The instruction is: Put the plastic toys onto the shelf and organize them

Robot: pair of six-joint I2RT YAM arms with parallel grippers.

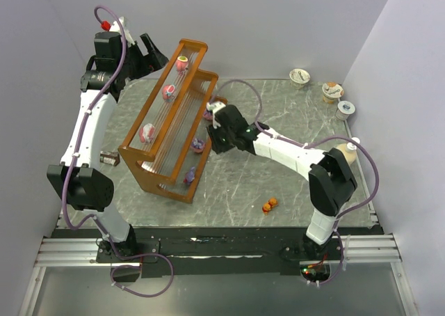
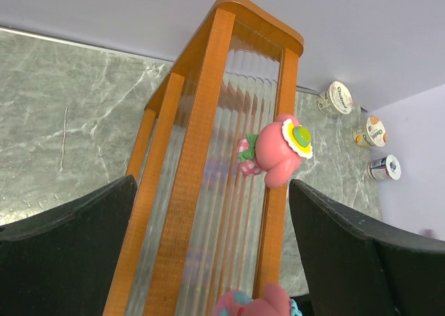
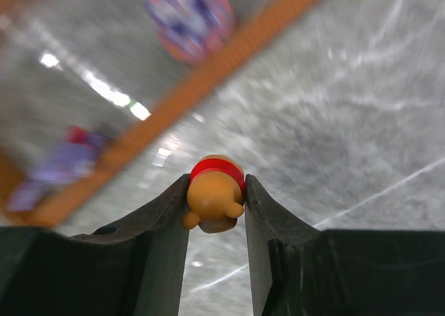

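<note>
While pink and purple toys (image 1: 169, 92) sat on the shelf (image 1: 161, 185), the right claw (image 3: 217, 184) — beside it — pinched an orange toy (image 3: 214, 201); an orange pair (image 1: 270, 204) waited on the table (image 1: 299, 121), left claw (image 2: 208, 239) wide, empty.

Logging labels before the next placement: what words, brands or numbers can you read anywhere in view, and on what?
No text reads clearly in any view.
Foil-lidded cups: printed lids, lettering too small to read.
Shelf, pink toy, orange toy: no lettering visible.
</note>
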